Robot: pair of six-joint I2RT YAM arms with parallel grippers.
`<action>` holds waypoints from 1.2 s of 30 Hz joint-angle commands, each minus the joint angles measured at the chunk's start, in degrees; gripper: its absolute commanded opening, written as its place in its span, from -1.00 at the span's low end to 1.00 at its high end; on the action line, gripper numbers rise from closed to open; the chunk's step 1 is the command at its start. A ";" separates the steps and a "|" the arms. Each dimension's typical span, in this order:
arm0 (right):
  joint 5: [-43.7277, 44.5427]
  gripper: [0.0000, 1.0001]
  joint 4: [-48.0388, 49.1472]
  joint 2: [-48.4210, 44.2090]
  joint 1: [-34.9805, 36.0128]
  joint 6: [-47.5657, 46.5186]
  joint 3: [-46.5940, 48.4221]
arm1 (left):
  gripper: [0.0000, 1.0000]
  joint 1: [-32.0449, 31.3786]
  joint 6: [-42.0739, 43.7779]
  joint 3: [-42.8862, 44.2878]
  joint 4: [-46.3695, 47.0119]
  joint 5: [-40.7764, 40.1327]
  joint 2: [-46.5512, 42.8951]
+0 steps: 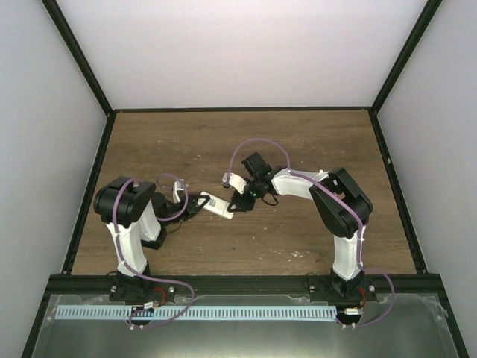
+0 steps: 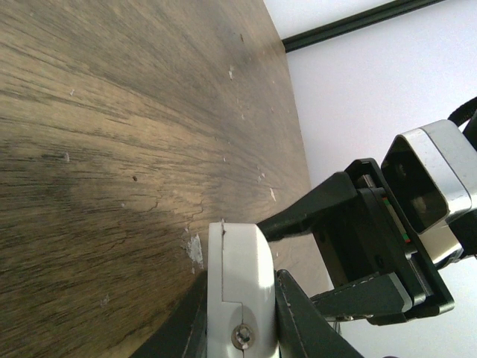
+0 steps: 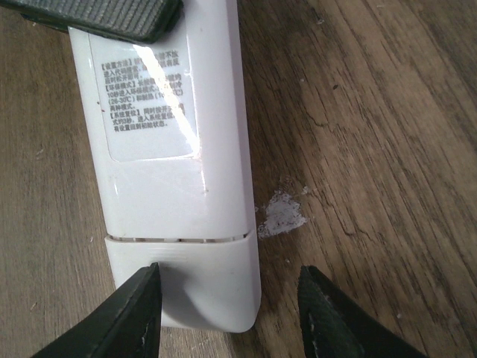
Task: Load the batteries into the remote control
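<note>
tabletop (image 1: 298,149): wood | remote control (image 3: 171,149): mid-tabletop between arms, back up, so battery cover (image 3: 182,280) exposed | left hand (image 1: 197,204): clenched on left end, steadying | right hand (image 3: 227,298): released, straddling cover end, probably to slide it off | compartment: closed, contents hidden | batteries: not in view

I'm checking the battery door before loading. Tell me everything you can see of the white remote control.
The white glossy plastic remote control is back up over the brown wooden table, showing a printed label and a closed cover seam near one end. The left gripper clamps its other end; the right gripper's open jaws straddle the cover end.
</note>
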 commanded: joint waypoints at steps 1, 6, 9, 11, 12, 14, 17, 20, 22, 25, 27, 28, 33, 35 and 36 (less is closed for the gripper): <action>0.02 -0.25 0.04 3.40 0.07 0.76 1.86 | -1.00 -0.18 1.60 -0.01 5.02 1.29 0.12; -1.42 -0.44 0.05 4.94 0.02 0.92 2.31 | -1.00 -0.19 1.69 0.06 5.03 1.80 0.08; -1.83 -0.51 0.12 5.75 -0.02 1.17 2.83 | -1.00 -0.18 1.77 0.07 5.00 1.94 -0.01; -1.67 -0.51 0.26 6.06 -0.02 1.47 3.14 | -1.00 -0.15 1.77 0.03 5.00 2.04 -0.05; -1.56 -0.51 0.41 6.12 -0.01 1.73 3.25 | -1.00 -0.19 1.77 0.01 5.00 2.03 -0.09; -1.40 -0.50 1.16 5.90 -0.02 2.41 3.26 | -1.00 -0.18 1.77 0.04 4.99 2.13 -0.10; -1.12 -0.50 1.98 4.57 -0.19 3.50 3.31 | -1.00 -0.28 1.77 0.24 5.00 2.32 -0.18; -0.74 -0.39 2.50 1.10 -0.77 5.04 3.17 | -1.00 -0.15 1.56 0.38 5.00 2.83 -0.46; -0.54 -0.28 2.95 -2.58 -1.81 6.11 2.39 | -1.00 -0.16 1.45 0.56 4.93 3.24 -0.97; 0.30 -0.21 2.64 -9.36 -3.77 7.78 1.27 | -1.00 -0.25 1.46 0.86 3.83 3.75 -2.45; 1.07 -0.16 2.07 -14.18 -4.87 8.84 0.60 | -1.00 -0.36 1.81 1.14 2.03 4.08 -3.96; 1.49 -0.12 1.88 -16.49 -5.24 9.24 0.03 | -1.00 -0.37 2.09 1.48 0.84 4.29 -4.89; 2.88 0.05 -0.33 -25.33 -6.87 11.22 -3.09 | -1.00 -1.15 3.08 4.17 -6.77 5.99 -10.59; 0.64 0.08 -2.76 -27.09 -8.00 12.07 -3.83 | -1.00 -1.71 3.26 5.63 -10.35 7.49 -12.92; -0.57 0.08 -3.54 -27.97 -8.48 12.66 -4.33 | -1.00 -2.13 3.39 6.39 -12.27 8.41 -14.29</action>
